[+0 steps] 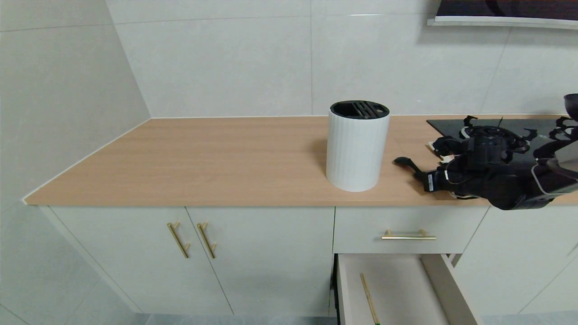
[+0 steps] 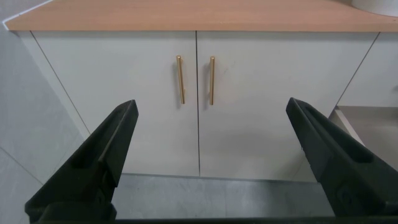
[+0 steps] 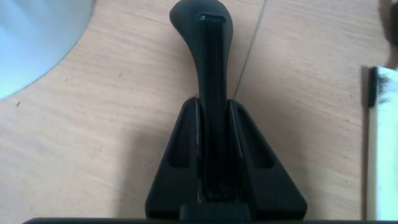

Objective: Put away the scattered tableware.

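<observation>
My right gripper hovers low over the wooden counter, just right of a white ribbed utensil holder with a black slotted top. It is shut on a black utensil handle that points toward the holder. In the right wrist view the handle stands clamped between both fingers of the right gripper, and the rest of the utensil is hidden. The holder's edge is close by. My left gripper is open in front of the cabinet doors, below counter height.
A black cooktop with pan supports lies behind my right arm. Below the counter a drawer stands pulled out, with a thin wooden chopstick inside. A shut drawer with a gold handle is above it.
</observation>
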Available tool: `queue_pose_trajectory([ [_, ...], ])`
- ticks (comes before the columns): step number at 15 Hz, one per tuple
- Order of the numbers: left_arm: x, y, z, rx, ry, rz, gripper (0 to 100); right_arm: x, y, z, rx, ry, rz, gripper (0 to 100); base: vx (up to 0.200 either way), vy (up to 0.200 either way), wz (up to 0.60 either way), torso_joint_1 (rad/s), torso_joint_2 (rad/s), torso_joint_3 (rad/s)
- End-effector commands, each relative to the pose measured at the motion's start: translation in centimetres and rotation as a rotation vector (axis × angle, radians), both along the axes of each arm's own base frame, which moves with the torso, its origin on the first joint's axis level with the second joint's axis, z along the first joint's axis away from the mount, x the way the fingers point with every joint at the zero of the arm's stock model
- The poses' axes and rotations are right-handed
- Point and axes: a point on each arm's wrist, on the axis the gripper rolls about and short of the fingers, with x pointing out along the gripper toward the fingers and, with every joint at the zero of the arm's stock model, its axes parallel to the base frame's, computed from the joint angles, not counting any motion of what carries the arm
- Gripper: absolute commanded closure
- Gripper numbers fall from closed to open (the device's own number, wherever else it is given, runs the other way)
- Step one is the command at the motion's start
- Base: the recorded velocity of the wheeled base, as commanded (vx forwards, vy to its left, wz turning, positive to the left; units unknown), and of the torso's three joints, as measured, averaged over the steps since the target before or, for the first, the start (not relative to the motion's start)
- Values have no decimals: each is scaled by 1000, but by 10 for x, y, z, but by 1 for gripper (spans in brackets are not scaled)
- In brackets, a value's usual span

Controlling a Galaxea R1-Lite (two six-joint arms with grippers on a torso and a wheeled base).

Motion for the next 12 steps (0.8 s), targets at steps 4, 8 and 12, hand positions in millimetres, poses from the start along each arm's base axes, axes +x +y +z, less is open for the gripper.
queue_pose_trajectory([
  [4,0,0,0,-2,0,1,0,-46,26,71,172,51,-96,100,0,0,0,0,0,0],
  [8,0,0,0,0,0,1,0,-106,32,93,198,133,-177,100,0,0,0,0,0,0],
  [12,0,0,0,0,0,1,0,-175,24,94,187,211,-171,100,0,0,0,0,0,0],
])
